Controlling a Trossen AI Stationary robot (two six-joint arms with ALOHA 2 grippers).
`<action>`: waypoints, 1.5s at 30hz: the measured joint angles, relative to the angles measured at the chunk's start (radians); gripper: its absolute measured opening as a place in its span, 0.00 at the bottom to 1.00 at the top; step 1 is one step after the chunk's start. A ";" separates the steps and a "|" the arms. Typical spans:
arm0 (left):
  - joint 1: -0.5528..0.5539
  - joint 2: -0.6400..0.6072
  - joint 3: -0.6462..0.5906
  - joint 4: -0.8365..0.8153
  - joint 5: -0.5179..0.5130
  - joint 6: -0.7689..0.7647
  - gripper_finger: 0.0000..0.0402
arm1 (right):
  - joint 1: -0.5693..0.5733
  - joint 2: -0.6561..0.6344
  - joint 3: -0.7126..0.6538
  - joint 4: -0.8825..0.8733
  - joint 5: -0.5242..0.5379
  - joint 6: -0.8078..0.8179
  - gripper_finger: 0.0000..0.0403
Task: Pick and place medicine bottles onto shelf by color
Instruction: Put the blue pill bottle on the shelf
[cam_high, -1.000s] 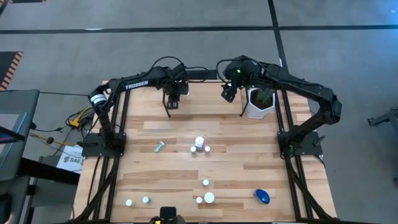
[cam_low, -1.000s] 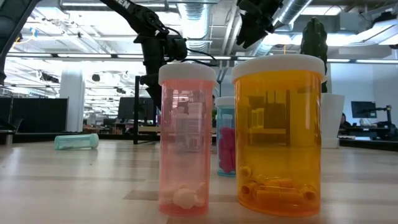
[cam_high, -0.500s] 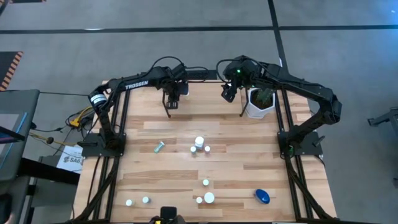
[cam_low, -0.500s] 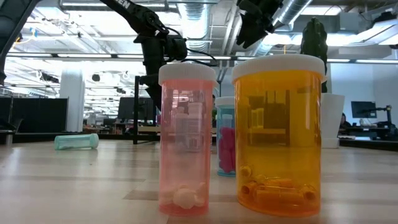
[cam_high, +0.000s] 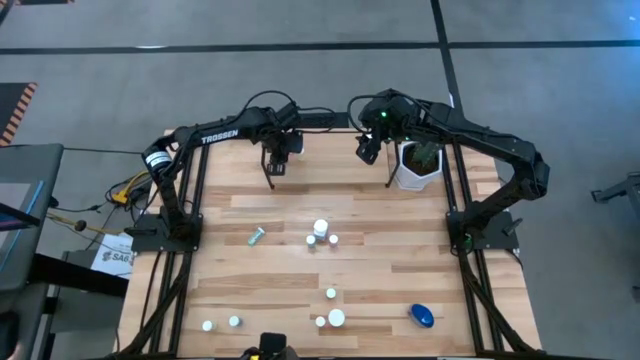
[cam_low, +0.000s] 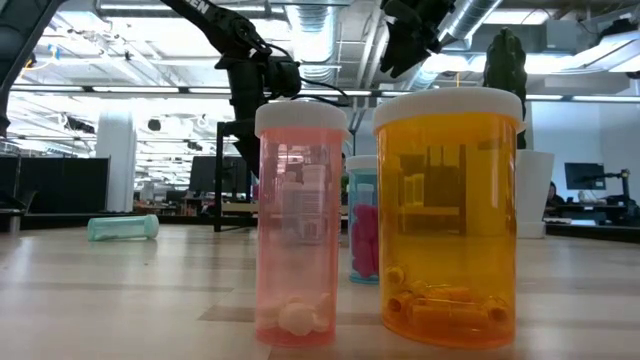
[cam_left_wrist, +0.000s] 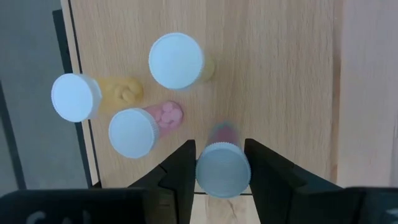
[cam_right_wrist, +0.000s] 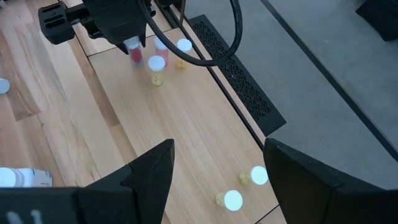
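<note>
My left gripper (cam_left_wrist: 221, 163) is over the left end of the shelf (cam_high: 325, 162), shut on a white-capped bottle with a pink body (cam_left_wrist: 222, 172); that bottle also shows in the right wrist view (cam_right_wrist: 134, 51). Three white-capped bottles (cam_left_wrist: 176, 60) (cam_left_wrist: 76, 98) (cam_left_wrist: 132, 132) stand on the shelf board beside it. My right gripper (cam_right_wrist: 214, 168) is open and empty above the shelf's right end (cam_high: 368, 148). More bottles stand on the table (cam_high: 320, 229) (cam_high: 336, 318), a teal one (cam_high: 256, 236) lies on its side, and a small blue oval object lies near the front right. My left gripper pinches the bottle between its two fingers at the cap end (cam_left_wrist: 201, 174), one finger on each side. The fingers come from above, pointing down. The bottle is upright below them; whether its base rests on the shelf board I cannot tell.
A white pot with a green plant (cam_high: 415, 165) stands right of the shelf, close to my right gripper. Two more bottles (cam_right_wrist: 259, 176) (cam_right_wrist: 232, 199) stand on the shelf's right part. In the low view a pink bottle (cam_low: 300, 220) and an orange bottle (cam_low: 448, 215) stand close to the camera.
</note>
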 joint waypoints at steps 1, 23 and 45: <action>0.000 0.000 0.000 0.000 0.000 0.003 0.28 | 0.000 0.000 0.000 0.000 0.000 0.000 0.67; -0.014 0.000 -0.001 -0.012 -0.009 0.009 0.28 | 0.000 0.000 0.000 0.000 0.000 0.000 0.67; -0.014 0.000 -0.001 -0.007 -0.006 0.002 0.28 | 0.000 0.000 0.000 0.000 0.000 0.000 0.67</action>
